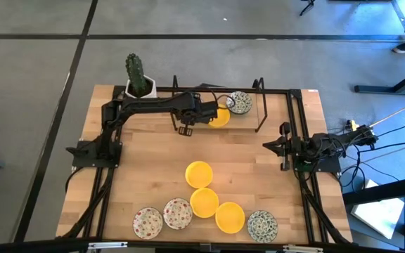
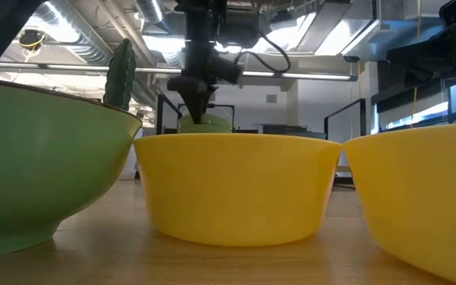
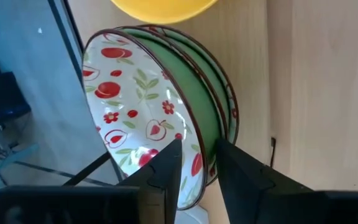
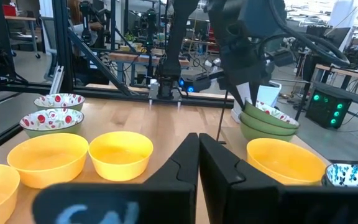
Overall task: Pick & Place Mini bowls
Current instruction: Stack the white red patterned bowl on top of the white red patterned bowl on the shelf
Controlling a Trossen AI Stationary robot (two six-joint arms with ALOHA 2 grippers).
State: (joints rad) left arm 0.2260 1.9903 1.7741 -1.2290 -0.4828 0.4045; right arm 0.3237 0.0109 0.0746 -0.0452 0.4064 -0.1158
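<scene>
**Left arm working at the stack of bowls at the far edge**

Along the bottom of the high view, six loose bowls [image 1: 204, 202] are waiting on the table [image 1: 146, 151]: two red-speckled ones at lower left, three yellow ones around the centre, one blue-green at lower right. At middle right, the right gripper [image 1: 271, 145] is resting with its fingers clenched on nothing. Toward the upper centre, the left gripper [image 1: 212, 114] is reaching over a stack of red-speckled bowls [image 3: 160, 112], its fingers [image 3: 166, 171] straddling the rim of the top bowl; whether they are pinching it yet, I cannot tell. A yellow bowl [image 1: 220, 117] and a blue-green bowl [image 1: 240, 102] are sitting just beside it, and a cactus [image 1: 136, 74] is standing at upper left.

This looks like the grasping step. Next, the left arm probably needs to close its grip without tipping the stack.
</scene>
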